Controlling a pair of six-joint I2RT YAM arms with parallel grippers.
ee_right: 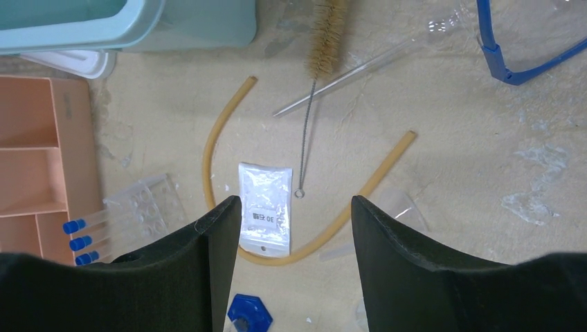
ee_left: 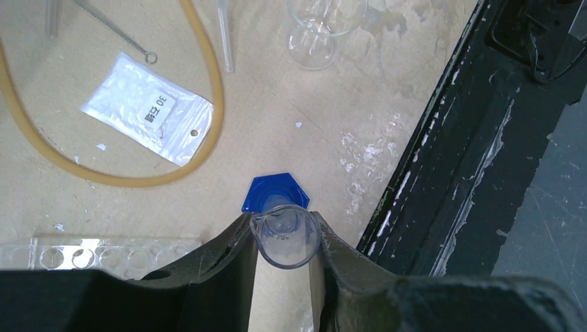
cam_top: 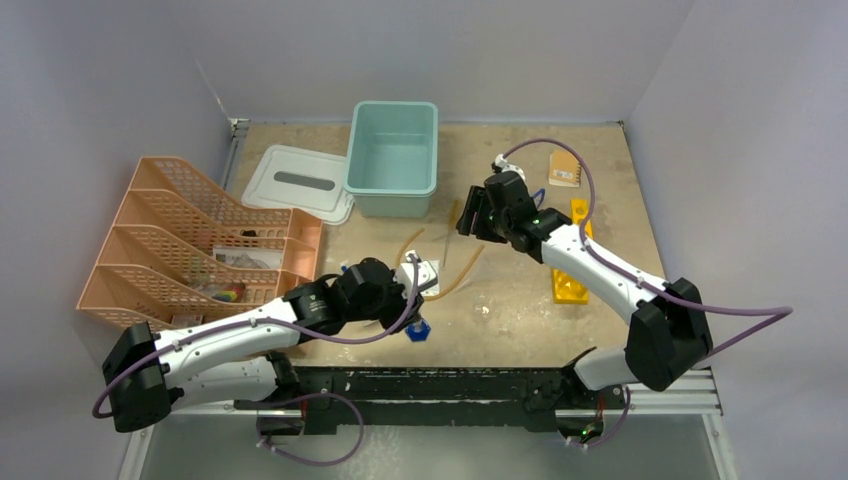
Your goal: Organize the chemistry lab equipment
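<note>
Left claw [ee_left: 282, 221] pinching cylinder [ee_left: 284, 241] top, grip visible only from its wrist; right claw [ee_right: 294, 204] spread wide, empty, packet [ee_right: 264, 207] below its gap.

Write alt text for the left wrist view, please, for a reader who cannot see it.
The left claw grips a clear cylinder with a blue hexagonal base near the edge of the table. Beyond it, amber tubing curves around a white packet.

Upright blue-based clear cyl. [ee_left: 278, 223] in left pincer [ee_left: 280, 218]; amber tubing [ee_left: 217, 104] curved round white pkt [ee_left: 147, 108]
</note>
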